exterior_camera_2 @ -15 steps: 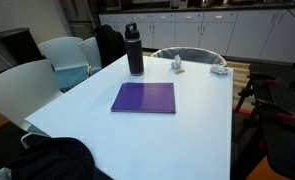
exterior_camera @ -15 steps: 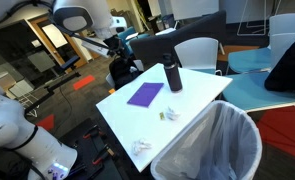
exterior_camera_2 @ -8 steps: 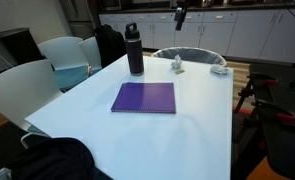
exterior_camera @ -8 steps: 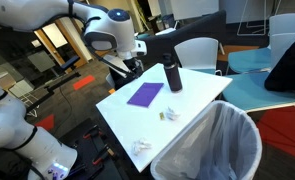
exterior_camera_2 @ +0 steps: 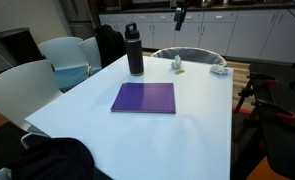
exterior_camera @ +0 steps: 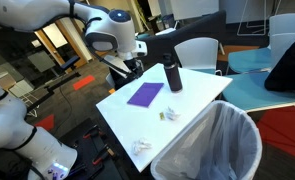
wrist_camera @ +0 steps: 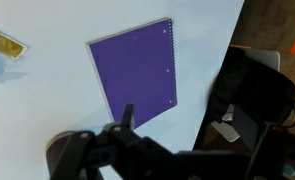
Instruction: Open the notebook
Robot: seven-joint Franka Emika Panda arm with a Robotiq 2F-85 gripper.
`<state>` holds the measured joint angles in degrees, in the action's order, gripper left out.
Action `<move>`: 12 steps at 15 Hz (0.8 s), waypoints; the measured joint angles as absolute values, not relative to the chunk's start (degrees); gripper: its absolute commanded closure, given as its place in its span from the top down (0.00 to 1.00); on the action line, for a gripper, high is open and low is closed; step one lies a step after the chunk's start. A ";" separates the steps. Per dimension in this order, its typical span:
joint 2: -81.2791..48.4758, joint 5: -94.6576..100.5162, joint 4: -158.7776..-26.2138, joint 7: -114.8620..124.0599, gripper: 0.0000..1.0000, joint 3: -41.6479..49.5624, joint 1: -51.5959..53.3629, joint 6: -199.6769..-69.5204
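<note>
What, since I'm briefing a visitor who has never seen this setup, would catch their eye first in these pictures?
The purple notebook stands out most, lying closed and flat near the middle of the white table. A black bottle stands upright beyond it, apart from it. The gripper hangs open high above the table's far end, holding nothing.

Seen from my remote station, nothing here can be read. The notebook (wrist_camera: 135, 72) shows a plain purple cover, the black bottle (exterior_camera_2: 135, 50) carries no mark I can make out, and any print on the small yellow packet (wrist_camera: 4, 42) is too blurred to read.
</note>
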<state>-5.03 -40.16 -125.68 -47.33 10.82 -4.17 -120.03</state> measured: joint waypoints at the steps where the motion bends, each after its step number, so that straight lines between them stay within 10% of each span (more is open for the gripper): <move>1: -6.03 -40.90 -125.52 -47.41 1.00 10.39 -4.66 -120.03; 12: -29.80 -48.43 -116.51 -52.63 1.00 3.60 -9.02 -122.49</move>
<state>-29.80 -48.43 -116.51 -52.63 3.60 -9.02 -122.49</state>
